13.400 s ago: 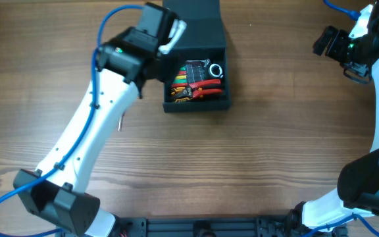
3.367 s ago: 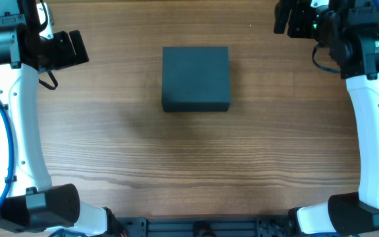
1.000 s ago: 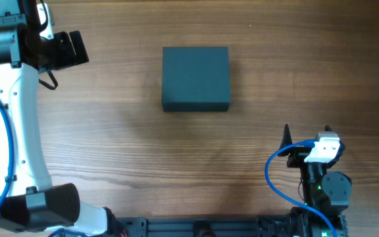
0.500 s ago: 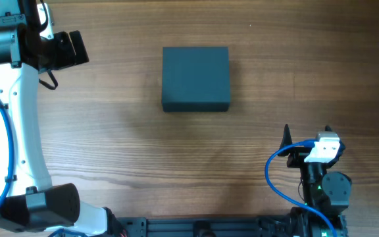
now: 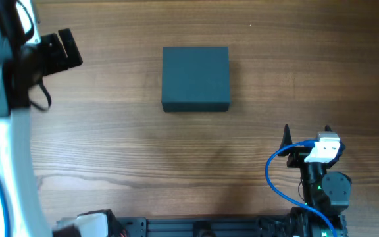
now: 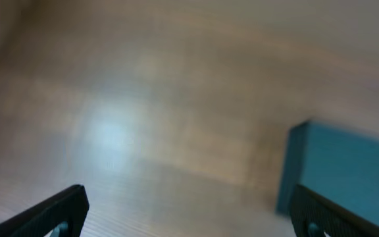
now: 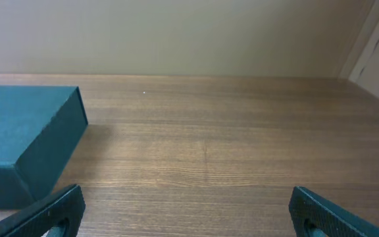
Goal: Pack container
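The container [image 5: 195, 78], a dark teal box with its lid shut, sits on the wooden table at centre back. It also shows at the right of the blurred left wrist view [image 6: 347, 174] and at the left of the right wrist view [image 7: 22, 135]. My left gripper [image 5: 63, 52] is high at the far left, well away from the box; its jaws [image 6: 189, 220] stand wide open and empty. My right gripper [image 5: 306, 133] is folded back at the front right, pointing toward the back of the table, to the right of the box; its jaws [image 7: 189, 217] stand wide open and empty.
The wooden table [image 5: 196, 151] lies bare between the box and the front edge. The right arm's base with its blue cable [image 5: 275, 178] stands at the front right. A beige wall [image 7: 176, 33] rises behind the table.
The left arm is blurred and has shifted slightly at the far left. The right arm and the shut box have not moved over the last second.
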You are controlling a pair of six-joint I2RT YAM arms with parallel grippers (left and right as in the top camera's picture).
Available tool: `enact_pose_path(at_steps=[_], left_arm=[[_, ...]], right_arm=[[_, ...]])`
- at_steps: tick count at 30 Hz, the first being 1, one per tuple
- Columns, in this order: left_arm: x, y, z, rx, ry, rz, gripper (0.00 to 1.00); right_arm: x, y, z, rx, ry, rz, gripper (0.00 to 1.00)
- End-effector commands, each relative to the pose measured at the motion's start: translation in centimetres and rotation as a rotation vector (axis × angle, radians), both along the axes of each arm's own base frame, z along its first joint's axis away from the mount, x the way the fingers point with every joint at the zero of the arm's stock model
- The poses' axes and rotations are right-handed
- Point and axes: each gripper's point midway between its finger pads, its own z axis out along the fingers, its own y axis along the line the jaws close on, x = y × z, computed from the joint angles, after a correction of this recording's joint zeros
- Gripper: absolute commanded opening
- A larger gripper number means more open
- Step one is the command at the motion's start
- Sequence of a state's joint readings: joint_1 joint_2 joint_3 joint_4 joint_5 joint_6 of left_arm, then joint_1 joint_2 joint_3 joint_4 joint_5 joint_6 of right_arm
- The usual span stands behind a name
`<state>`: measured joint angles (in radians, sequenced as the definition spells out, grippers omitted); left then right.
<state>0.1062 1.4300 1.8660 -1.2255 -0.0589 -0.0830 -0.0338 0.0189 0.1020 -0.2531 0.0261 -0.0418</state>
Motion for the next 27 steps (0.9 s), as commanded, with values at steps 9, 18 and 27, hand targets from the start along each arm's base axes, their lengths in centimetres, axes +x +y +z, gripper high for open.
enact_pose_path(at_steps=[9, 18, 27], left_arm=[[-7.0, -3.4, -2.7, -0.119, -0.560, -0.011, 1.00], [-11.2, -3.2, -16.6, -0.117, -0.525, 0.002, 1.00], [-13.5, -3.3, -19.6, -0.109, -0.470, 0.001, 1.00]], right_arm=[[0.0, 0.2, 0.3, 0.020, -0.020, 0.009, 0.99], [0.0, 0.2, 0.3, 0.020, -0.020, 0.009, 1.00], [0.0, 0.2, 0.3, 0.020, -0.020, 0.009, 1.00]])
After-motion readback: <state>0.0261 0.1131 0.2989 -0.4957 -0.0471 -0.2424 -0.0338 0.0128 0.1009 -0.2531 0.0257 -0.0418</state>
